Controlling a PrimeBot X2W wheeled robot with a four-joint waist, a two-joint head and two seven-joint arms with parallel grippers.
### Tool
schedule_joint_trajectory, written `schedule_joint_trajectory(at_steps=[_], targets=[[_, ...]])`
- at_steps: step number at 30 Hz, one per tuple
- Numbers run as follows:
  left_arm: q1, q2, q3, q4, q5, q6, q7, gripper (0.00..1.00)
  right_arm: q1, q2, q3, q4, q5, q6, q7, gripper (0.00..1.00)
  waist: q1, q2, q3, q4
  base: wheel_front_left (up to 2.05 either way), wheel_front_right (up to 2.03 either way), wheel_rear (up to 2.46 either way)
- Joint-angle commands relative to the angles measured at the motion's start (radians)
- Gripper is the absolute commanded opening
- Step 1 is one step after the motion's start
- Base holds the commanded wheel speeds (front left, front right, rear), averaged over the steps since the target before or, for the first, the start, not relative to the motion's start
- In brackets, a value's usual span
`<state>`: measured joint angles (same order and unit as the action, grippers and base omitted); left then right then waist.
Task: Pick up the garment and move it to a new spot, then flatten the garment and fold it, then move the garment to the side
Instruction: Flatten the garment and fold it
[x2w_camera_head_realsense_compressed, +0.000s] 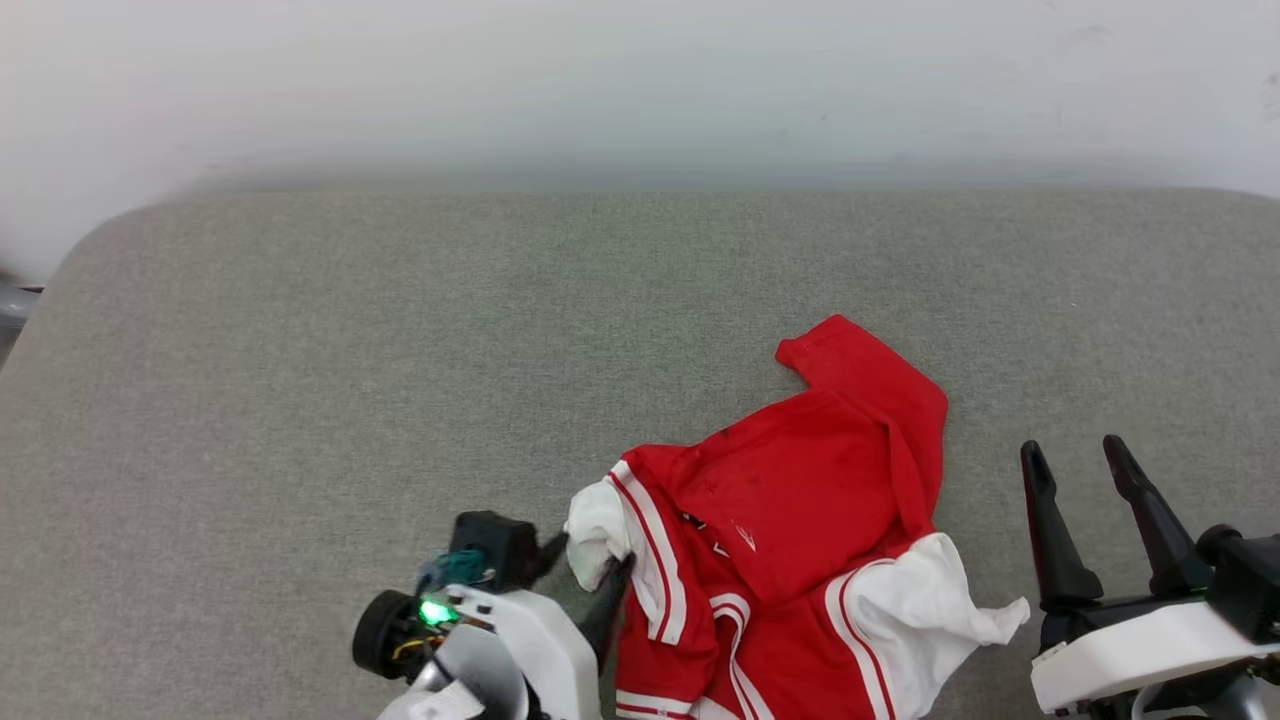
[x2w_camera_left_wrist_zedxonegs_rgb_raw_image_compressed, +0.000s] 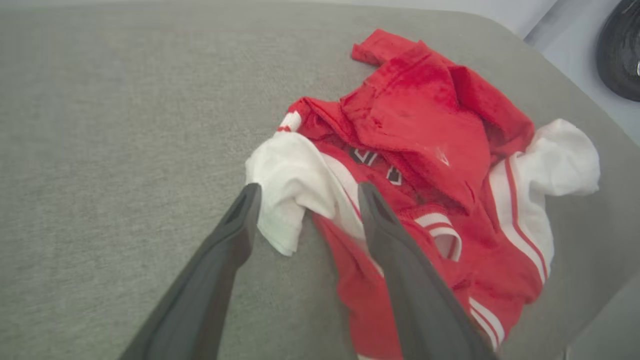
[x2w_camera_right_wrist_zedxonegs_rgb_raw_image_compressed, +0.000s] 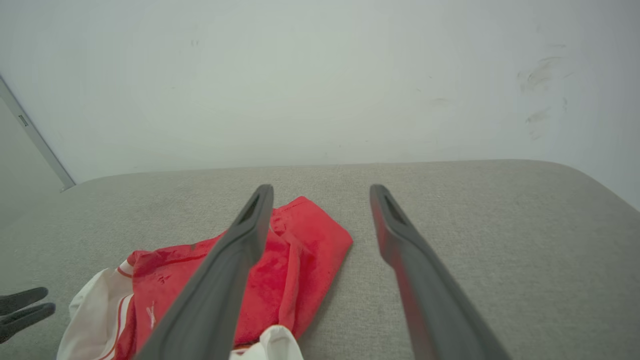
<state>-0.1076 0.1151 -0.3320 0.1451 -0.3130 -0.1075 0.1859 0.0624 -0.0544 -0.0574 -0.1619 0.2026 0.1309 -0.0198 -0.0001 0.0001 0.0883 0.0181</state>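
Grey cushion (x2w_camera_head_realsense_compressed: 300, 400): crumpled garment (x2w_camera_head_realsense_compressed: 800, 500), long axis near-to-far, red corner pointing away.

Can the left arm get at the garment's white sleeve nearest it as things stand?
Probably yes: the left gripper, jaws open, straddles that white sleeve of the garment on the grey cushion, with nothing between.

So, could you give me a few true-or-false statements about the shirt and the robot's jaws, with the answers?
1. The garment lies crumpled on a grey padded surface. True.
2. The garment is blue. False: it is red with white sleeves.
3. The left jaws are shut on the collar. False: they stand open with a white sleeve between them.
4. The right jaws stand open, holding nothing. True.
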Motion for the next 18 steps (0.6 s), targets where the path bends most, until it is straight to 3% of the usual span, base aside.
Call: schedule_joint_trajectory(at_steps=[1,7,12,14,15,18], targets=[[-0.013,0.010,-0.019,-0.002,-0.024,-0.007,0.066,1.00,0.008,0.004,0.005,-0.006,0.001,0.000,0.003,1.00,0.0001,-0.0001,0.007,-0.007,0.00,0.00,0.00],[-0.051,0.042,-0.084,-0.012,-0.090,-0.018,0.270,1.00,-0.012,0.004,0.015,-0.008,0.022,0.000,-0.004,1.00,0.0001,-0.0001,0.036,-0.031,0.00,0.00,0.00],[-0.093,0.064,-0.112,0.002,-0.100,-0.020,0.345,1.00,-0.027,0.005,0.017,-0.002,0.037,0.000,-0.008,1.00,0.0001,-0.0001,0.064,-0.047,0.00,0.00,0.00],[-0.112,0.067,-0.117,0.003,-0.100,-0.021,0.353,0.22,-0.032,0.005,0.019,0.004,0.041,0.000,-0.009,1.00,0.0001,-0.0001,0.072,-0.050,0.00,0.00,0.00],[-0.122,0.070,-0.118,0.004,-0.095,-0.021,0.352,0.00,-0.035,0.005,0.019,0.006,0.043,0.000,-0.011,1.00,0.0001,-0.0001,0.075,-0.050,0.00,0.00,0.00],[-0.140,0.082,-0.106,-0.008,-0.080,-0.009,0.330,0.00,-0.039,0.005,0.016,0.012,0.053,0.000,-0.012,1.00,0.0001,-0.0001,0.080,-0.045,0.00,0.00,0.00]])
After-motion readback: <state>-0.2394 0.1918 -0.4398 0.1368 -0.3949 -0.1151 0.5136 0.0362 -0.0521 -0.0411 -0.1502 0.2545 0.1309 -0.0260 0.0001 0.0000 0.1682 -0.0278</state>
